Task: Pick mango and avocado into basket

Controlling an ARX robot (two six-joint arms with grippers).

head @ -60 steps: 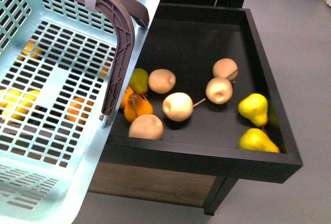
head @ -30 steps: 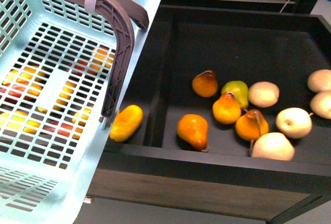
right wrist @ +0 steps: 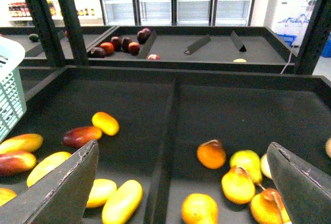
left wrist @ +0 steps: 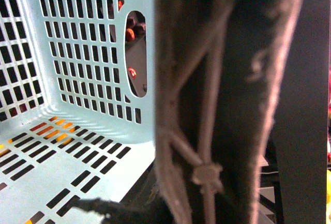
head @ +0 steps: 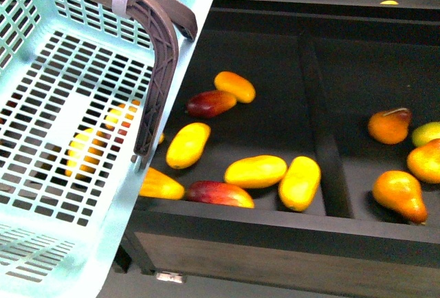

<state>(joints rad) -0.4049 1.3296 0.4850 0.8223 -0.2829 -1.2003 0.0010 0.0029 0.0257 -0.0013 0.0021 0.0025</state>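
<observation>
The teal basket (head: 62, 174) fills the left of the front view, raised beside the black bin, with its brown handle (head: 161, 71) hanging over the rim. My left gripper (left wrist: 194, 193) is shut on that handle (left wrist: 222, 79), which blocks most of the left wrist view. Several yellow mangoes lie in the bin's left compartment, one (head: 188, 144) close to the basket and another (head: 256, 171) mid-bin. My right gripper (right wrist: 181, 188) hangs open and empty above the bin, over a mango (right wrist: 122, 201) and the divider. The avocado is out of view.
Orange and yellow pears (head: 400, 195) fill the compartment right of the divider (head: 323, 133). Red-skinned mangoes (head: 212, 103) lie among the yellow ones. A back shelf holds dark red fruit (right wrist: 121, 45), and black posts (right wrist: 72, 19) stand at the shelf's far left.
The front view has swung left along the shelf: pale and yellow pears slid out right, and the mango compartment came in. The basket keeps its place in the view.
</observation>
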